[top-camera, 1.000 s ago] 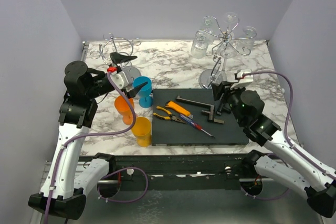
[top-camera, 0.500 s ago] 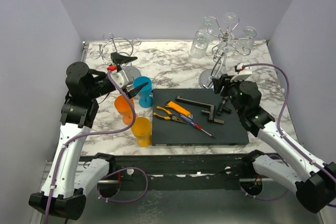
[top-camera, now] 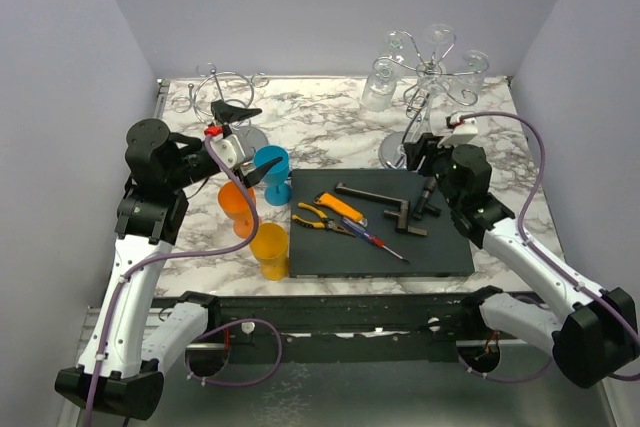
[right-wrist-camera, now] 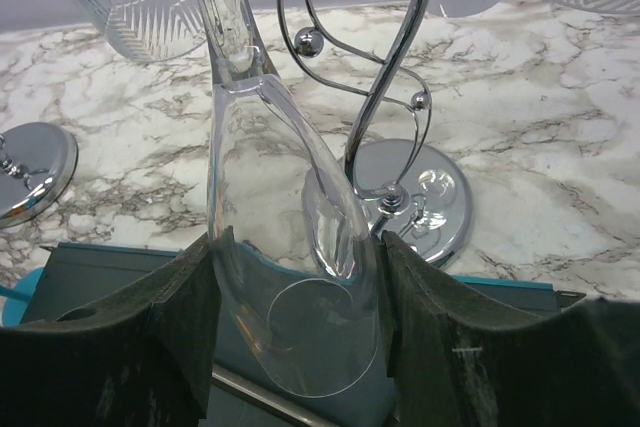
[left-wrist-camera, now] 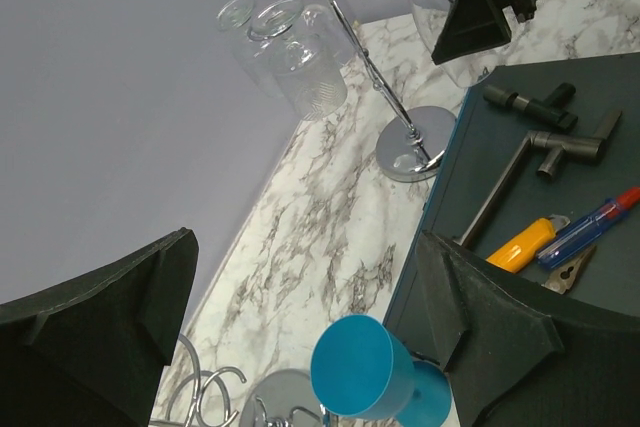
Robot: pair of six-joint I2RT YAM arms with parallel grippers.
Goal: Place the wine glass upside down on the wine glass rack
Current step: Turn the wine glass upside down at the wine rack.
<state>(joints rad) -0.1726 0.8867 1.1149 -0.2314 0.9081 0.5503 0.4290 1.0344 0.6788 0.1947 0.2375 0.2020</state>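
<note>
My right gripper (top-camera: 422,150) is shut on a clear wine glass (right-wrist-camera: 290,207), gripping its bowl between the fingers (right-wrist-camera: 170,327), with the stem pointing up and away. It holds the glass just in front of the chrome wine glass rack (top-camera: 428,72), close to the rack's round base (right-wrist-camera: 400,197). Several clear glasses (top-camera: 380,82) hang on the rack's arms. The left wrist view shows the rack (left-wrist-camera: 410,142) and the held glass (left-wrist-camera: 455,62). My left gripper (top-camera: 252,142) is open and empty above a blue cup (top-camera: 270,167).
A dark mat (top-camera: 380,237) holds pliers, a screwdriver and metal tools. An orange cup and a yellow cup stand left of it. A smaller chrome rack (top-camera: 225,87) stands at the back left. The blue cup (left-wrist-camera: 365,367) sits below my left fingers.
My right arm has moved back and down towards the rack with the wine glass in its grip. The left arm has not moved.
</note>
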